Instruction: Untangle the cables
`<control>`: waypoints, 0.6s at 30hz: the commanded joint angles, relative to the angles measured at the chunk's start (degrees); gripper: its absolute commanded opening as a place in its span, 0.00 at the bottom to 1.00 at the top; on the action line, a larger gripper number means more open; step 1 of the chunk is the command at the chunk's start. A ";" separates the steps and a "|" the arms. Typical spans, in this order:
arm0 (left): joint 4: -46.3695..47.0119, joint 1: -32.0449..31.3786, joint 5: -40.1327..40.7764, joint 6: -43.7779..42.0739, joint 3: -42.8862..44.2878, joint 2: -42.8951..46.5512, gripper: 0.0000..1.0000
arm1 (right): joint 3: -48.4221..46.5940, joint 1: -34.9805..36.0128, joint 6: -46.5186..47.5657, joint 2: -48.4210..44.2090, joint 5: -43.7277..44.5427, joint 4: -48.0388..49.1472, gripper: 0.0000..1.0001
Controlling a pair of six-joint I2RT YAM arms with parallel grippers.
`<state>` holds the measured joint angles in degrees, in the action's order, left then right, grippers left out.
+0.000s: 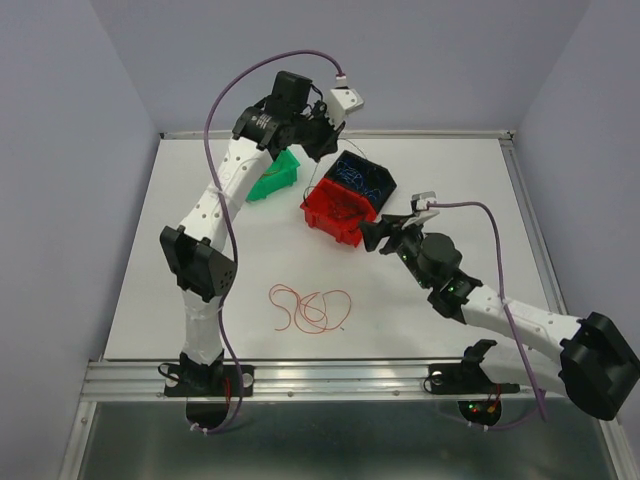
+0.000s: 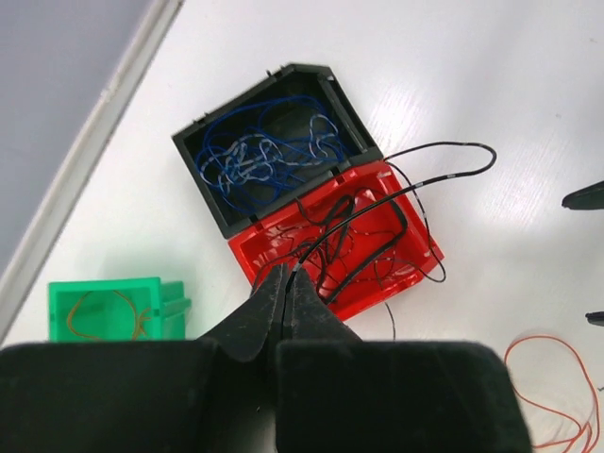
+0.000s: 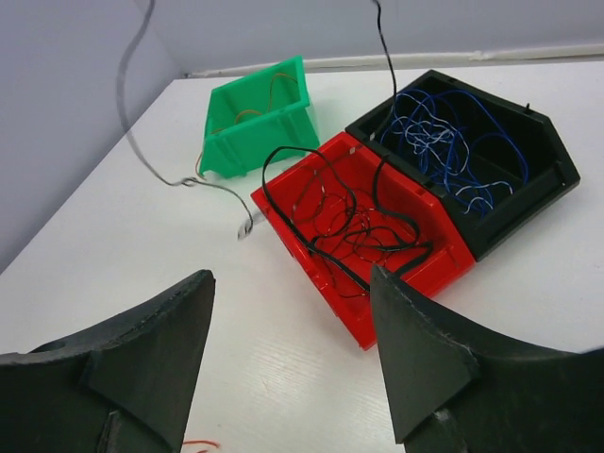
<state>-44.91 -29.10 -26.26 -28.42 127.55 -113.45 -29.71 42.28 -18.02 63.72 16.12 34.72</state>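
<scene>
My left gripper (image 2: 288,272) hangs above the red bin (image 2: 415,274), shut on a thin black cable (image 2: 349,225). That cable runs from the fingertips down into the bin, and one loop spills over the rim onto the table. More black strands lie tangled in the red bin (image 3: 427,267). Blue cables (image 2: 255,151) fill the black bin (image 2: 204,181). An orange-brown cable (image 2: 94,316) lies in the green bin (image 2: 71,293). A loose red cable (image 1: 310,310) is coiled on the table. My right gripper (image 3: 291,278) stands open and empty, raised beside the red bin's near corner.
The three bins sit together at the back middle of the white table (image 1: 450,190): the green bin (image 1: 275,175), the red bin (image 1: 318,215) and the black bin (image 1: 385,180). A raised rail (image 1: 420,133) borders the table's far edge. Grey walls enclose the table on three sides.
</scene>
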 commanded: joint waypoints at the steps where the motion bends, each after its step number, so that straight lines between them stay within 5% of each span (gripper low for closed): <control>1: -4.30 -0.60 0.33 1.09 8.85 0.33 0.00 | 2.20 -0.18 -0.79 -2.72 3.48 4.92 0.72; 9: 1.74 -2.80 4.73 1.00 1.32 8.41 0.01 | 2.91 -0.18 -0.70 -4.05 3.30 5.27 0.72; 18: 9.74 -3.68 3.76 -7.43 -2.65 4.30 0.00 | 4.57 -0.18 -0.70 -6.33 3.39 6.24 0.71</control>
<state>-40.73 -32.58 -22.13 -31.24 125.43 -107.94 -26.72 42.28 -18.44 59.48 18.28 37.04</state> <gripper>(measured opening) 0.033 0.714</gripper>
